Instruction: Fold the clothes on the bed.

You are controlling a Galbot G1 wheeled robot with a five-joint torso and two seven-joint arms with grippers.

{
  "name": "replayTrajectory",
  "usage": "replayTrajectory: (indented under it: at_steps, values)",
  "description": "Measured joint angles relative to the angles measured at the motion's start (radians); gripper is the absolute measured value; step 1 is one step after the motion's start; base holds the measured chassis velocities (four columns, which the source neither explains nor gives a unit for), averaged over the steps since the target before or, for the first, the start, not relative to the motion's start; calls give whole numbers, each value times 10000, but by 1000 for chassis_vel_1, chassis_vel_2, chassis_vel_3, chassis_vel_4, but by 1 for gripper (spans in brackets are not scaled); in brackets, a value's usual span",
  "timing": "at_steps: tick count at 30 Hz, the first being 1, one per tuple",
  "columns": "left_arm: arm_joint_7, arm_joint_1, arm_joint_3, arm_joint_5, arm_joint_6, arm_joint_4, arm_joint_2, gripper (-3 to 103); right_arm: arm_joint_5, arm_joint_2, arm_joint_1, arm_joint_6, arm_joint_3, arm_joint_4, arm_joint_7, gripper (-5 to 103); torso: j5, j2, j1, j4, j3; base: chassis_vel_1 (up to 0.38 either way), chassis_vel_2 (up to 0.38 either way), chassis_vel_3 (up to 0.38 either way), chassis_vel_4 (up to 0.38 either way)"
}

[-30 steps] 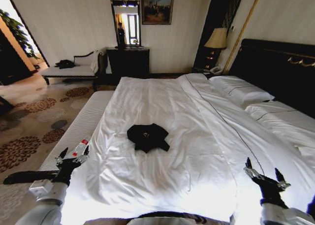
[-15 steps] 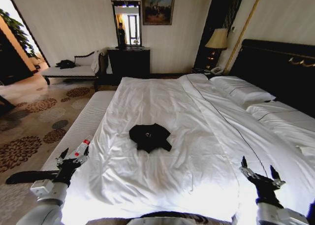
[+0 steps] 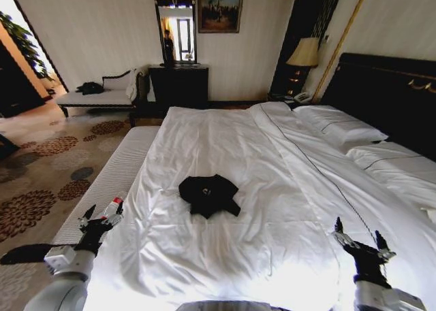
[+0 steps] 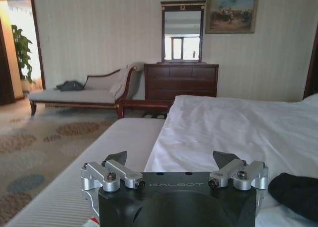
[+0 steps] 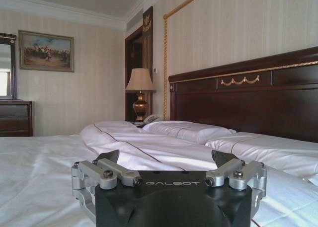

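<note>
The clothes (image 3: 208, 194), a black T-shirt, lie crumpled in a small heap on the white duvet in the middle of the bed (image 3: 259, 148); an edge of the clothes (image 4: 298, 193) also shows in the left wrist view. My left gripper (image 3: 101, 218) hovers open at the bed's near left corner, well short of the heap. My right gripper (image 3: 361, 237) is open too, low over the duvet at the near right. Their open fingers (image 4: 115, 158) (image 5: 108, 156) show from the wrists with nothing between them.
A small white bottle with a red cap (image 3: 111, 207) lies by my left gripper on the striped bench beside the bed. Pillows (image 3: 340, 127) and a dark headboard (image 3: 381, 86) are at the right. A chaise (image 3: 102, 96), dresser (image 3: 178, 85) and patterned carpet (image 3: 48, 168) lie to the left.
The whole picture has shifted slightly, so the camera has moved. My right gripper sits about where it was a second ago; the T-shirt lies as before.
</note>
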Motion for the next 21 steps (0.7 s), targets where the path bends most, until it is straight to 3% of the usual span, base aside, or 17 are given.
replayTrajectory:
  at_steps: [3, 5, 12, 21]
  values:
    - [-89, -372, 51, -596, 227, 302, 269, 99, -3, -116, 26, -23, -60, 5, 1, 100, 0, 2, -5, -7, -3, 0, 0, 0, 0]
    - [-164, -765, 136, -1118, 356, 708, 552, 98, -8, -245, 58, -82, -108, 10, 1, 100, 0, 4, -8, 5, -3, 0, 0, 0, 0]
    - [-157, -1990, 1071, -1786, 501, 1613, 1135, 97, 49, -254, -98, -87, 46, 55, 3, 100, 1, 2, -3, -1, -1, 0, 0, 0, 0]
    - [-250, -4301, 3385, -2496, 765, 3029, 2123, 97, -33, -270, -17, -230, -1, 261, 14, 100, 0, 2, -3, -1, -1, 0, 0, 0, 0]
